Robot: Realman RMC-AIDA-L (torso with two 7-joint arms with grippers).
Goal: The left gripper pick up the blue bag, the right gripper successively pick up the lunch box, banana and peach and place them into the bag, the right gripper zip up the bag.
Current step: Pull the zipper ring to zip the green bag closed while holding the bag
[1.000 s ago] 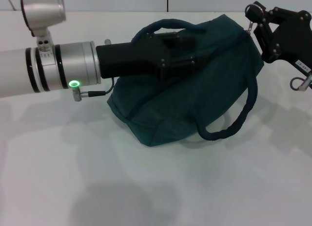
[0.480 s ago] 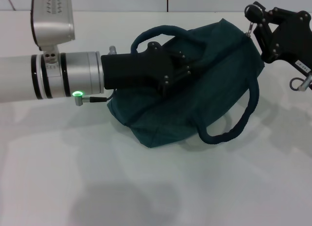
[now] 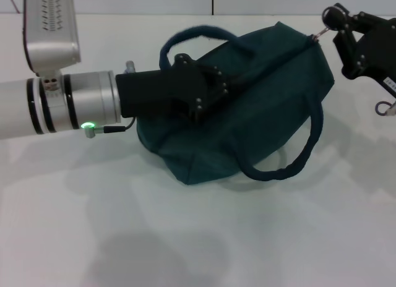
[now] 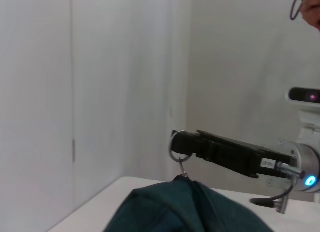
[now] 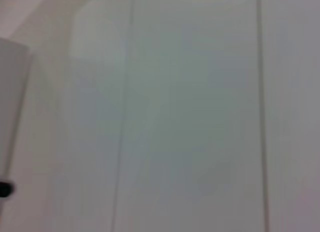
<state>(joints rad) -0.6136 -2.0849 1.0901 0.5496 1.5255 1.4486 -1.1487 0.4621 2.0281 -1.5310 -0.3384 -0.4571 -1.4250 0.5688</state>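
The blue bag (image 3: 272,89) stands upright on the white table, its top closed, and shows as a teal hump (image 4: 185,207) in the left wrist view. My left gripper (image 3: 216,89) hovers over the bag's left half with its fingers nearly closed, holding nothing. At the bag's far right corner, my right gripper (image 3: 331,21) (image 4: 176,142) is shut on the zipper's ring pull (image 4: 180,159), which hangs taut to the bag. One loop handle (image 3: 198,34) arches behind the left gripper. The lunch box, banana and peach are out of view.
The bag's other loop handle (image 3: 291,163) trails onto the white table (image 3: 185,237) in front of it. Pale wall panels stand behind. The right wrist view shows only wall.
The left gripper has nearly closed and stayed over the bag. The right gripper has stayed about in place, holding the zipper pull.
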